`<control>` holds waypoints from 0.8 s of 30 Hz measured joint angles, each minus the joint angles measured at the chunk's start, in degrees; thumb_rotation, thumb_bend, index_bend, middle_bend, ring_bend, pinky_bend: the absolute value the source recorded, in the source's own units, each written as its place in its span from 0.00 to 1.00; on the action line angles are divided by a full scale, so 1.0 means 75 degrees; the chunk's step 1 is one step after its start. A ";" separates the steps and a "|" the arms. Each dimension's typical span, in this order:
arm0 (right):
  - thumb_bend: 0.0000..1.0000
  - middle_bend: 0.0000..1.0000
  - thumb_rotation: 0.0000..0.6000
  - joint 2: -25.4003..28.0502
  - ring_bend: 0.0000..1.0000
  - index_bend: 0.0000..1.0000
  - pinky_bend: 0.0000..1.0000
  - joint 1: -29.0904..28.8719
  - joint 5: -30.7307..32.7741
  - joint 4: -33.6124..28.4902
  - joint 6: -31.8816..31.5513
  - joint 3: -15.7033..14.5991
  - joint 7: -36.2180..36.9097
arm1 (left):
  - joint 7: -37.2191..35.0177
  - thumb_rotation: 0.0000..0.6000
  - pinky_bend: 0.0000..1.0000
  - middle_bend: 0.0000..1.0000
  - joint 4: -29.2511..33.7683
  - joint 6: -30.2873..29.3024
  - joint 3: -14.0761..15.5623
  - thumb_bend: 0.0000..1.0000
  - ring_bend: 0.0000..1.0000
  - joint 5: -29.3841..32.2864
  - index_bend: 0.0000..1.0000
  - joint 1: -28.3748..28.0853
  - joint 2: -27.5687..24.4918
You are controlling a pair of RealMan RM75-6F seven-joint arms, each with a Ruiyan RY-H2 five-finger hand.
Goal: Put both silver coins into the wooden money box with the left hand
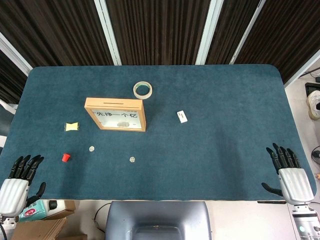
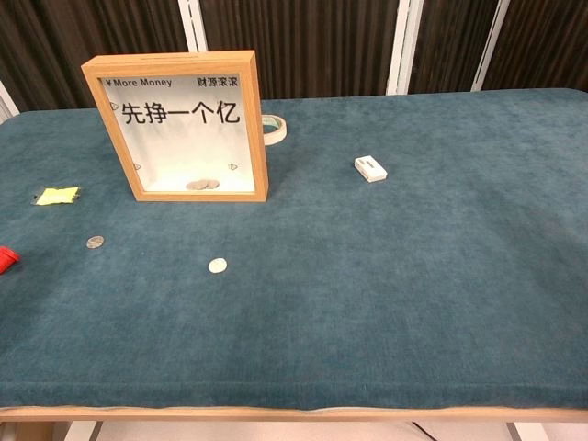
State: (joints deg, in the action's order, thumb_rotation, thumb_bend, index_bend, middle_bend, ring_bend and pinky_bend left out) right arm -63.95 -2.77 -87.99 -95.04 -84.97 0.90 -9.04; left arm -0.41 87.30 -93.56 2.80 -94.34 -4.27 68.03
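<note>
The wooden money box [image 1: 116,114] [image 2: 179,126] stands upright on the blue table, a glass-fronted frame with coins lying at its bottom. One silver coin [image 1: 91,148] [image 2: 95,242] lies in front of it to the left. The other silver coin [image 1: 132,159] [image 2: 217,265] lies nearer the front edge, further right. My left hand [image 1: 20,180] hovers above the table's front left corner, fingers spread, holding nothing, well left of both coins. My right hand [image 1: 289,175] hovers above the front right corner, also spread and empty. Neither hand shows in the chest view.
A roll of tape [image 1: 143,90] [image 2: 273,128] lies behind the box. A small white block [image 1: 182,116] [image 2: 370,168] sits right of it. A yellow piece [image 1: 72,126] [image 2: 57,195] and a small red piece [image 1: 66,157] [image 2: 5,258] lie on the left side.
</note>
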 measured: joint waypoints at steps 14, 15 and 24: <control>0.10 0.00 1.00 0.0005 0.00 0.00 0.00 -0.0044 0.0057 -0.0044 0.0093 0.0042 0.0046 | -0.0292 1.00 1.00 1.00 -0.1139 0.0535 -0.0627 0.39 0.99 0.0090 0.37 -0.0650 0.2104; 0.10 0.00 1.00 0.0003 0.00 0.00 0.00 -0.0048 0.0051 -0.0050 0.0095 0.0043 0.0046 | -0.0228 1.00 1.00 1.00 -0.1299 0.0656 -0.0705 0.39 1.00 0.0152 0.37 -0.0746 0.2324; 0.10 0.00 1.00 -0.0043 0.00 0.00 0.00 -0.0124 0.0201 -0.0035 0.0275 0.0088 -0.0036 | 0.0603 1.00 1.00 1.00 -0.2270 0.1789 -0.1379 0.38 1.00 0.1067 0.42 -0.1486 0.3517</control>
State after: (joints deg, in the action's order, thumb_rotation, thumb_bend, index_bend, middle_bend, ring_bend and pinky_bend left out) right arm -64.28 -3.71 -86.49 -95.30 -82.90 1.56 -9.31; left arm 4.12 70.27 -80.14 -7.54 -86.34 -15.42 94.41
